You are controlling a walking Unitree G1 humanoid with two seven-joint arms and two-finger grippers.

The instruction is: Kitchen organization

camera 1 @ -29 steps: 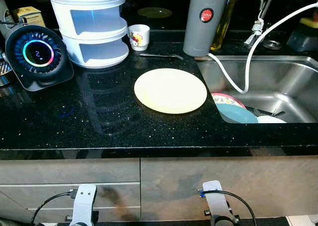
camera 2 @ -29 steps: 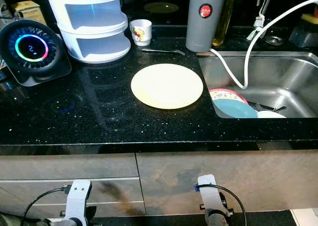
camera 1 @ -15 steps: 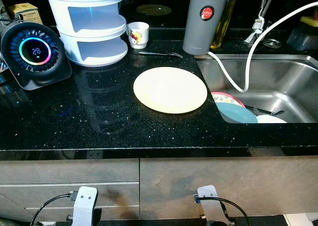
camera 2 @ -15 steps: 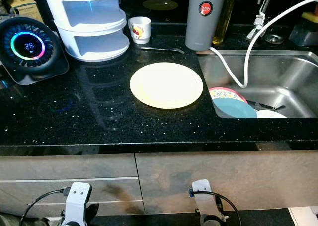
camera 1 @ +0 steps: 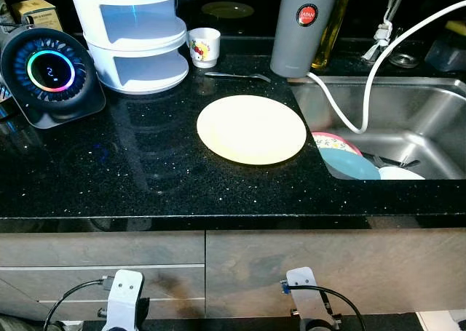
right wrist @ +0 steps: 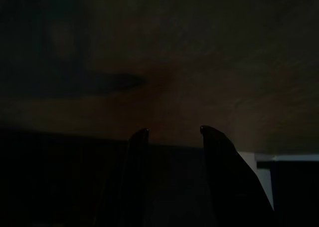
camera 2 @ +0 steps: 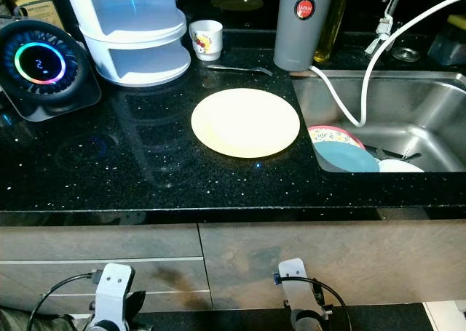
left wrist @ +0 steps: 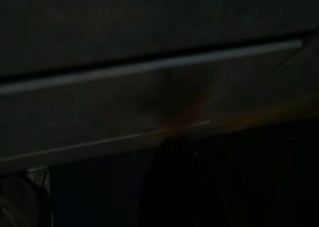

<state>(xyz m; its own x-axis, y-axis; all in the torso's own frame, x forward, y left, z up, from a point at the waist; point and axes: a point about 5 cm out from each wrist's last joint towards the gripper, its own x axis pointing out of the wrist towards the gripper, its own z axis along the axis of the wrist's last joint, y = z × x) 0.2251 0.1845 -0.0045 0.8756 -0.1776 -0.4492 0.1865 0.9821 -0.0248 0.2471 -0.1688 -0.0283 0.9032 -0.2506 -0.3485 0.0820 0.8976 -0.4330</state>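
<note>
A pale yellow plate (camera 1: 251,129) lies flat on the black speckled countertop (camera 1: 109,178), just left of the steel sink (camera 1: 429,120). In the sink lean a pink-rimmed plate (camera 1: 329,139), a blue plate (camera 1: 351,165) and a white dish (camera 1: 402,174). Both arms hang low in front of the cabinet, the left arm (camera 1: 124,302) and the right arm (camera 1: 304,291). In the dark right wrist view my right gripper (right wrist: 173,132) is open, with nothing between its fingers, facing the cabinet front. The left wrist view is very dark and makes out a drawer seam (left wrist: 149,67).
A white three-tier rack (camera 1: 135,36), a small printed cup (camera 1: 203,47) and a spoon (camera 1: 237,75) stand at the back. A grey flask (camera 1: 302,25), an oil bottle (camera 1: 333,25) and a white hose (camera 1: 364,91) border the sink. A round device with a glowing ring (camera 1: 49,70) is at the left.
The camera has shifted slightly. My right arm has drifted a little to the left at the bottom edge. Nothing on the counter or in the sink has moved.
</note>
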